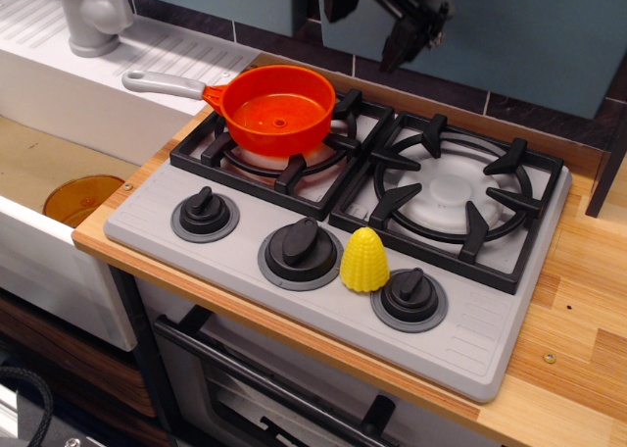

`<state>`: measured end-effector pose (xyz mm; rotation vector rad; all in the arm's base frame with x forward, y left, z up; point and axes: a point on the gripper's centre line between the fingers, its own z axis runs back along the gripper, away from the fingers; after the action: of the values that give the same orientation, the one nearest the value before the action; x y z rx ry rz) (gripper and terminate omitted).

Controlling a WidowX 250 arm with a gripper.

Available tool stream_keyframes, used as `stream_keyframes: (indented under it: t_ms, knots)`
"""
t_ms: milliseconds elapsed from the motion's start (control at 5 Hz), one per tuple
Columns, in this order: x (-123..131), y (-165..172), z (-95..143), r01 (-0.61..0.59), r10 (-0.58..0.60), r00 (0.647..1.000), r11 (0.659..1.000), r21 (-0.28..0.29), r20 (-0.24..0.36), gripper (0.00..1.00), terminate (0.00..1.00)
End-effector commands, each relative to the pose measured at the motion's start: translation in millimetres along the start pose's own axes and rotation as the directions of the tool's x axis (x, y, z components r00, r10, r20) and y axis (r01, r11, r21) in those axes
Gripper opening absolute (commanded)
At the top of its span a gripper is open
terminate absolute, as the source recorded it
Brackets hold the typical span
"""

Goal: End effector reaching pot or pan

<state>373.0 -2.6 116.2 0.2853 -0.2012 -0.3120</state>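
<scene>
While the orange saucepan [277,110] sits on the rear-left burner [284,143], the claw [375,18], fingers parted and empty, hangs high behind it, so the reach is early; next it must descend leftward.

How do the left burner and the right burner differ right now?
The left burner carries the orange pan, so most of its white disc is hidden; the right burner is bare, with its disc in full view. The pan's grey handle sticks out past the left burner toward the sink; nothing overhangs the right burner. Both have black grates.
</scene>
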Motion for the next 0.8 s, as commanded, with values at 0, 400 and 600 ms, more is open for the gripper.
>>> stream_keyframes:
  t_ms: [0,400,600]
  knots:
    - [-20,-15,-25,-0.066,0.067,0.996,0.998,-0.014,0.061,1.00,0.00]
    - [-35,-20,-55,-0.073,0.073,0.986,0.997,-0.011,0.149,1.00,0.00]
    - [-37,-25,-66,-0.075,0.075,0.984,0.997,-0.003,0.162,1.00,0.00]
